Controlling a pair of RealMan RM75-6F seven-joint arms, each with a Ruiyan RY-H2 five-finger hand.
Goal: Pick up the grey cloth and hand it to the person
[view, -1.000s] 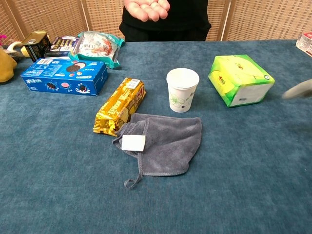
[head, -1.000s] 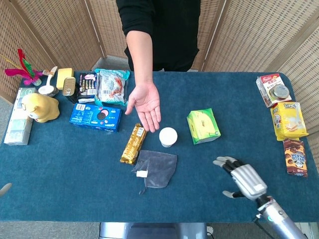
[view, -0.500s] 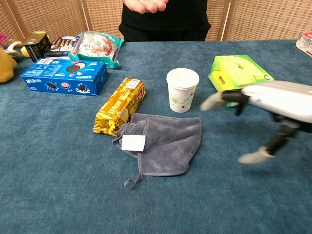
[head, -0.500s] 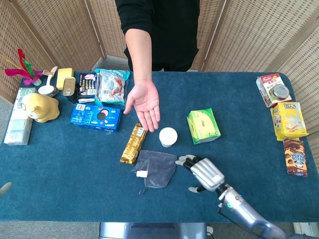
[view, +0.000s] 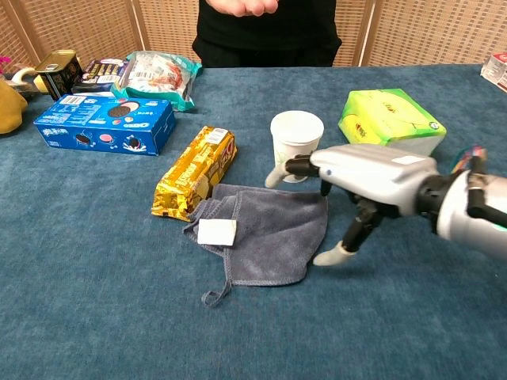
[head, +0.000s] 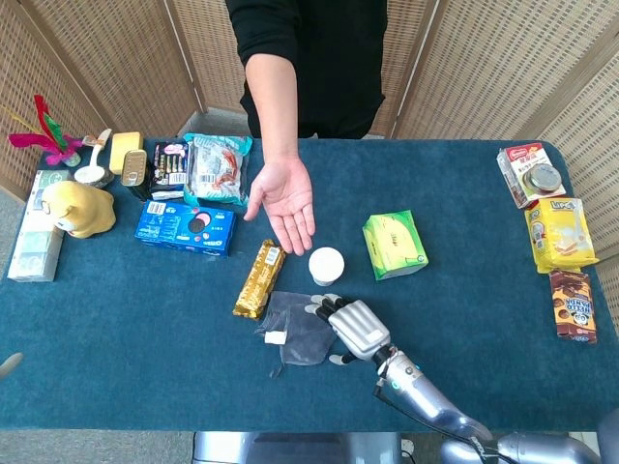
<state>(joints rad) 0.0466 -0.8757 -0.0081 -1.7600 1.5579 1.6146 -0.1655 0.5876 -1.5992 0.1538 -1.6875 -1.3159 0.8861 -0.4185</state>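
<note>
Bright, even, soft light; faint shadows, sharp focus, no glare or blur.

Robot's right hand (view: 360, 186) reaches low across the table, palm down, fingers spread and holding nothing.

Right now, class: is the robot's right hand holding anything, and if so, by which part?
Nothing is held. The right hand hovers open at the grey cloth's right edge, fingers spread; the cloth lies flat on the table.

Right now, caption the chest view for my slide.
Open robot hand poised over grey cloth's right edge, beside paper cup.
</note>
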